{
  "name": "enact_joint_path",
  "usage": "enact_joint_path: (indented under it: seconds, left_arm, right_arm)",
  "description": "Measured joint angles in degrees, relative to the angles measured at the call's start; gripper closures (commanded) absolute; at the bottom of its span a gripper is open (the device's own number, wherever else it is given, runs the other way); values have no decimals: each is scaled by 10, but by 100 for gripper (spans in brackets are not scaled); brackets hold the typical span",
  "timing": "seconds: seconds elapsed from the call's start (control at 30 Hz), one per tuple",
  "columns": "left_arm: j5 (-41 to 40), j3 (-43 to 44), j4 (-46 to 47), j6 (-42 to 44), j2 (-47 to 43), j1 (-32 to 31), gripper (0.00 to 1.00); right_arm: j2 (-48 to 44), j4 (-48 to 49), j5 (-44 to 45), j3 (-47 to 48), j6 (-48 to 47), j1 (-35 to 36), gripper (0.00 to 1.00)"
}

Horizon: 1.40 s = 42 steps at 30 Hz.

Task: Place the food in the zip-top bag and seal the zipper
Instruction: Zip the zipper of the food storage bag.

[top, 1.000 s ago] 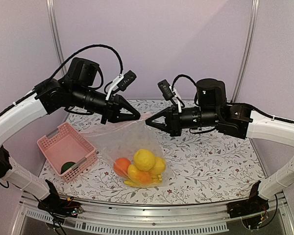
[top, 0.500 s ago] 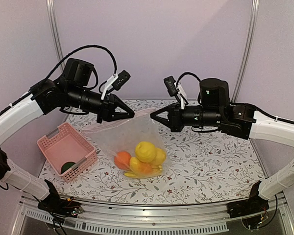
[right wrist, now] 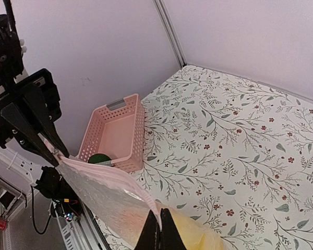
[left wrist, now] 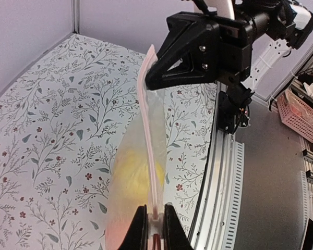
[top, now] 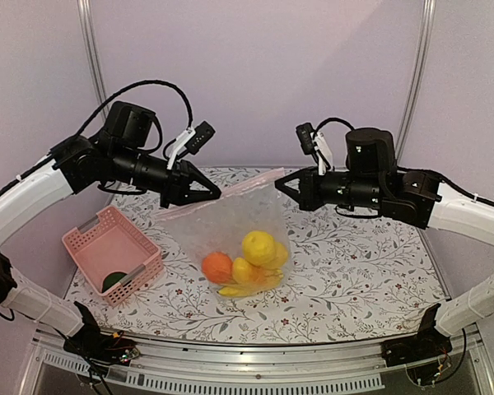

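Pinching the zipper (top: 229,192) near its middle and at its right end: left gripper (top: 214,194) and right gripper (top: 281,184), each with jaws pressed together on the strip. Same pinch seen close up in both wrist views.

Change over the last second: grippers drawn from nearly meeting to well apart. Strip pulled from slack into a taut, straight line, sloping up toward the right gripper. Zip-top bag (top: 230,230) raised and hanging below it, bottom either resting on the counter (top: 362,263) or just above, cannot tell which.

Judged meaning: mouth stretched flat with both lips lined up, ready for pressing shut. Seal itself not confirmable from these views.

Materials and shapes, outward:
- Zipper: thin, ribbon-like, faintly pink, seen edge-on from the left wrist.
- Bag: clear crinkly film, rectangular, sagging into a pouch at the bottom.
- Food (top: 247,267), bunched in that pouch: round orange (top: 217,266), bulbous yellow lemon-like pieces (top: 259,245), curved yellow bananas (top: 240,290). All glossy and hard-looking.
- Dark green piece (top: 114,281): not in the bag, lying in the near corner of the pink basket (top: 107,243), well apart to the left.
- Basket: rigid perforated plastic, rectangular, open-topped.
- Counter: flat, white, printed with leafy sprigs.

Filling judged complete, though the green piece sits in the basket.
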Motion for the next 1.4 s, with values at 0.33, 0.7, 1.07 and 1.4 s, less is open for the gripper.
enact_joint_path:
  seconds: [0.33,0.7,1.07,1.4]
  left_arm:
    - [-3,-10,-2,0,-6,16,100]
    - [-3,-27,-3,6,-18,39,100]
    - [8,-52,0,9,-39,71,100]
    - [30,-65,14,-2,-41,80,100]
  right_arm:
    - [-18,-36,41,0,14,-26,100]
    - [-45,-75,76,-8,30,-62,100]
    - [-60,-95,94,-10,39,-72,100]
    - [-61,-100,87,-10,40,-72,94]
